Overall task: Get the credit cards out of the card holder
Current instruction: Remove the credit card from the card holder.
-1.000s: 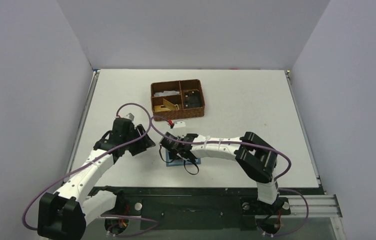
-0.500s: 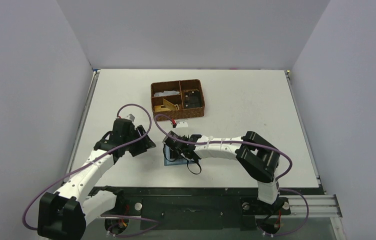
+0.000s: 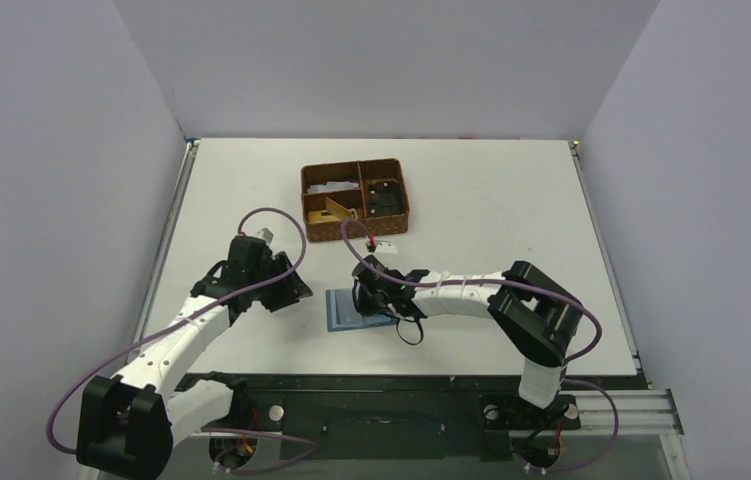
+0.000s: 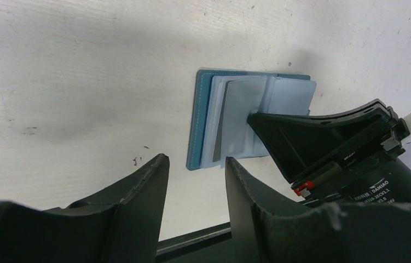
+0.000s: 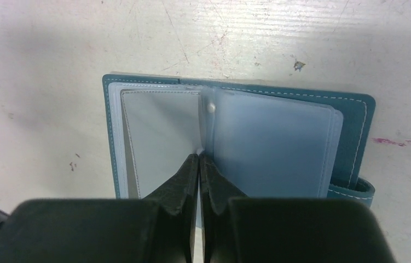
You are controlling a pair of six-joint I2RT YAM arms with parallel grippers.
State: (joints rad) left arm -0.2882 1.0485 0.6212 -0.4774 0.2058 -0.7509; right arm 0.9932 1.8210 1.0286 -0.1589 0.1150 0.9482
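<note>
card holder (image 5: pixel 279 137) open flat, right pincer (image 5: pixel 199 157) together at its fold, left pincer (image 4: pixel 196 161) apart

"DAMIAO" — motor label (image 4: pixel 379 188) behind right gripper (image 4: pixel 250 116)

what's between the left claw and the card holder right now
Nothing visible: only bare table lies between the left claw and the open card holder. The right claw, shut, is down at its pockets from the right side.
</note>
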